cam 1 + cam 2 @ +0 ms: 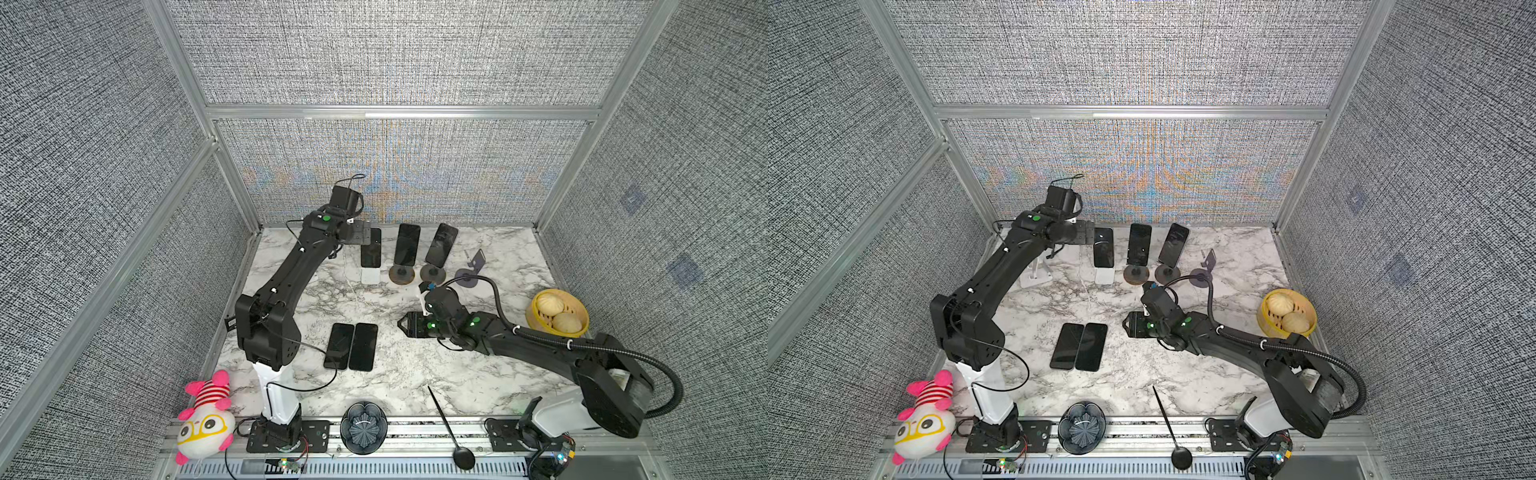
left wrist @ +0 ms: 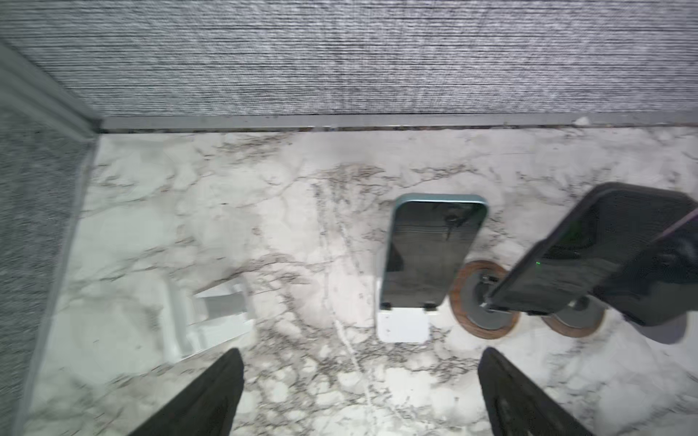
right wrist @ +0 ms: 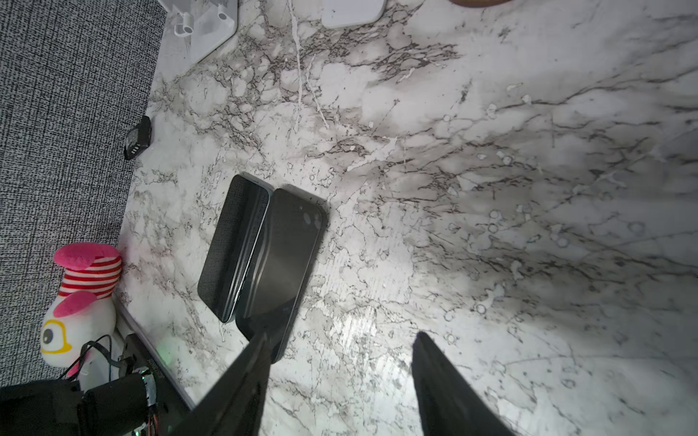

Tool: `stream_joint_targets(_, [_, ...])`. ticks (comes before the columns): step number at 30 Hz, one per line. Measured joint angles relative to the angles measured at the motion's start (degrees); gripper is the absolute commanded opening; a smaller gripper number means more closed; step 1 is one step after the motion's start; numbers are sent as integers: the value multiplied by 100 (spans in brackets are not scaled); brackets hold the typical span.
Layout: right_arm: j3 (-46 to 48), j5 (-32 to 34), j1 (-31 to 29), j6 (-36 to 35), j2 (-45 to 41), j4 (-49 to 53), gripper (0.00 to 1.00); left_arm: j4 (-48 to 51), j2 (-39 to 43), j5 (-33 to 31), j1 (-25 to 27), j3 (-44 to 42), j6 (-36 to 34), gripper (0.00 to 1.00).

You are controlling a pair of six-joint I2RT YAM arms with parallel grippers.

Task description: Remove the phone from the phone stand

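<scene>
Three dark phones lean on stands along the back of the marble table. The leftmost phone (image 1: 371,249) (image 2: 426,249) has a teal edge and rests on a white phone stand (image 1: 370,276) (image 2: 403,326). The other two (image 1: 407,245) (image 1: 441,245) sit on round wood-rimmed stands. My left gripper (image 1: 360,235) (image 2: 360,355) hovers just left of and above the leftmost phone, jaws wide open and empty. My right gripper (image 1: 404,325) (image 3: 340,339) hangs open and empty over mid-table. Left of it, two phones (image 1: 338,345) (image 1: 363,347) lie flat side by side.
An empty purple stand (image 1: 471,270) is at the back right, and an empty white stand (image 1: 1036,274) at the back left. A bamboo steamer (image 1: 534,322) with buns sits at the right edge. A plush toy (image 1: 203,415), dark bowl (image 1: 363,432) and black spoon (image 1: 451,428) line the front.
</scene>
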State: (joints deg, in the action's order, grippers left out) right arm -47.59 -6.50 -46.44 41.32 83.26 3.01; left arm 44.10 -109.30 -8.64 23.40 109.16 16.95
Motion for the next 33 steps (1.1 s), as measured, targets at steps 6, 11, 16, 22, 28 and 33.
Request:
stream_joint_targets(6, [173, 22, 31, 24, -197, 33, 61, -734, -256, 450, 240, -319, -9, 99])
stream_joint_targets(11, [199, 52, 39, 26, -280, 66, 61, -1075, -511, 586, 282, -299, -24, 99])
stream_joint_targets(16, [199, 66, 44, 42, -280, 72, 61, -1088, -1091, 551, 275, 120, -44, 99])
stream_joint_targets(22, [214, 68, 59, 42, -304, 94, 61, -1086, -1252, 289, 278, 197, 0, 99])
stream_joint_targets(28, [260, 66, 59, 63, -302, 85, 61, -1095, -1419, 94, 278, 275, 2, 99])
stream_joint_targets(33, [273, 66, 59, 81, -308, 87, 61, -1097, -1615, -52, 275, 479, 2, 98])
